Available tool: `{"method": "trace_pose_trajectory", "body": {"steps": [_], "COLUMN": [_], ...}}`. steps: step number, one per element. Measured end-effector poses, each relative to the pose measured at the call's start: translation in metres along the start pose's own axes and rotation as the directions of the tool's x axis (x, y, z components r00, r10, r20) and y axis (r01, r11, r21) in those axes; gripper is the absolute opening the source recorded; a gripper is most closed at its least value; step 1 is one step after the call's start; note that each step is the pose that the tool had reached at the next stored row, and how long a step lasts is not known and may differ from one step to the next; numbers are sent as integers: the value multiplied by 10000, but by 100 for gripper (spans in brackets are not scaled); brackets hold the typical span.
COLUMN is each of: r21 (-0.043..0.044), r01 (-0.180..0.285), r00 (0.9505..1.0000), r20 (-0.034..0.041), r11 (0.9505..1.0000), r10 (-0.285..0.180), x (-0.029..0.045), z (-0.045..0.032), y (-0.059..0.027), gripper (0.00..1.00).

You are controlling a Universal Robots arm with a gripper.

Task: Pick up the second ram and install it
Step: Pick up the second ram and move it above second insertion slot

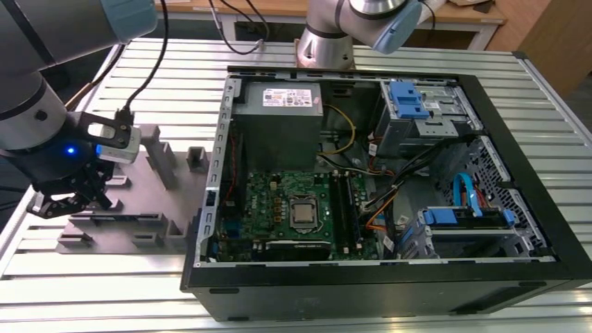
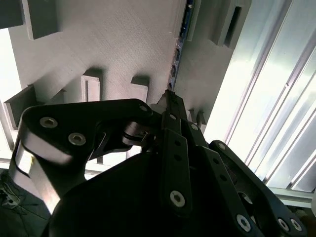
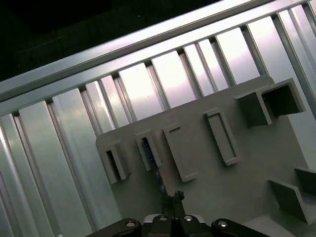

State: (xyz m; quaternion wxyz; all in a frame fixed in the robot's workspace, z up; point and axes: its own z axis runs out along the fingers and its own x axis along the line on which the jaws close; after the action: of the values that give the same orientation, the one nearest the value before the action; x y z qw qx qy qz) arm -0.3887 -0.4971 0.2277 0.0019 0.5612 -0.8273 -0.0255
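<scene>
In the exterior view the claw (image 1: 66, 202) hangs low over the grey tray (image 1: 157, 166) on the slatted worktop (image 1: 138, 291); the open computer case (image 1: 370, 295) lies well beyond the tray from it.

In the second wrist view the claw (image 2: 168, 98) is pressed together, pinching the near end of the second ram (image 2: 176, 69), which stands on edge in a tray slot and runs straight ahead of the tips.

In the first wrist view the ram (image 3: 154, 168) reaches from its slot to the claw (image 3: 174, 197).
</scene>
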Motion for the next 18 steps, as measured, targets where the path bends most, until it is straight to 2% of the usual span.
{"method": "trace_pose_trajectory", "body": {"steps": [6,10,14,18], "r21": [-13,-24,-40,-62], "r01": [480,886,1393,2038], "r00": [9988,9961,9902,9790], "r20": [-21,-38,-59,-85], "r11": [9988,9961,9902,9790], "r10": [-480,-886,-1394,-2038], "x": [0,0,0,0], "z": [0,0,1,3], "y": [0,0,0,-1], "gripper": [7,7,7,7]}}
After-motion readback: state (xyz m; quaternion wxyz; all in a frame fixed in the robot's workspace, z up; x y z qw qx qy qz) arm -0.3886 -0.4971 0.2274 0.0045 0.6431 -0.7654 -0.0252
